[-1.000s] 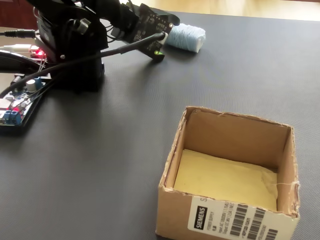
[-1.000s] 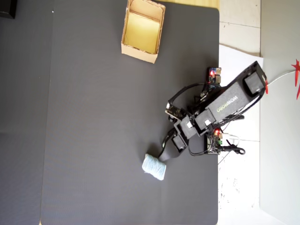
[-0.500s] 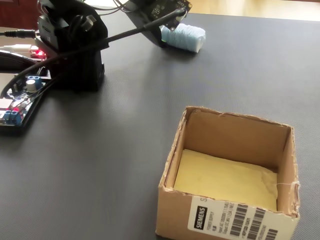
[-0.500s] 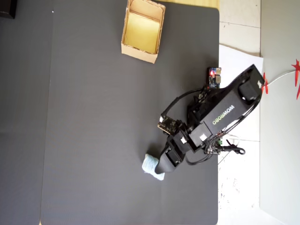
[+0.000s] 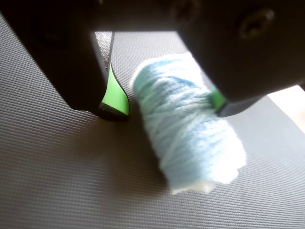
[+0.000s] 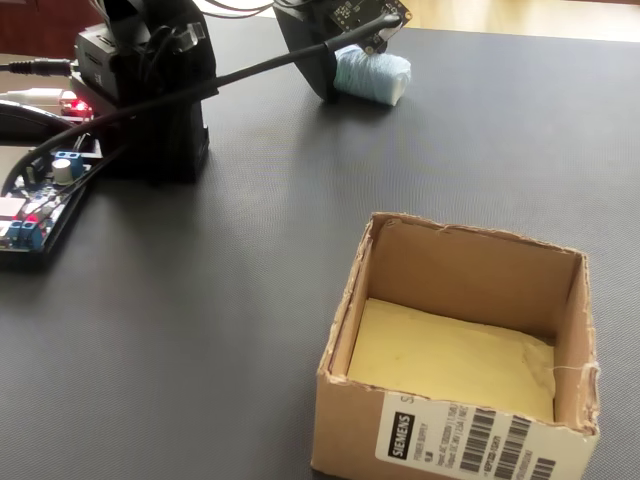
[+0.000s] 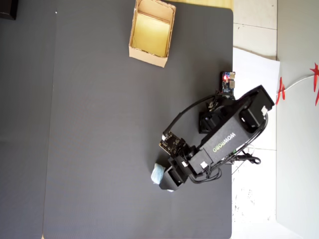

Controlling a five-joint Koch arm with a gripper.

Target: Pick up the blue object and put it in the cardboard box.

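Observation:
The blue object (image 5: 188, 129) is a pale blue ribbed lump lying on the dark mat, also seen in the fixed view (image 6: 380, 76) and partly under the arm in the overhead view (image 7: 157, 173). My gripper (image 5: 166, 101) is open and low over it, one jaw on each side. The left green pad (image 5: 114, 98) stands a little clear of the lump, while the right green pad (image 5: 217, 98) is against it. The gripper also shows from the side (image 6: 338, 72) and from above (image 7: 167, 180). The cardboard box (image 6: 352, 418) stands empty, far from the lump, at the mat's top (image 7: 148, 56).
The arm's black base (image 6: 150, 110) and circuit boards with lit LEDs (image 6: 35, 210) sit at the left of the fixed view. In the overhead view the mat's right edge (image 7: 233, 74) borders white paper (image 7: 254, 199). A black cable (image 6: 230, 80) runs along the arm.
The arm has swung further out and down over the blue lump. The jaws, beside it before, now straddle it. Lump and box have not moved.

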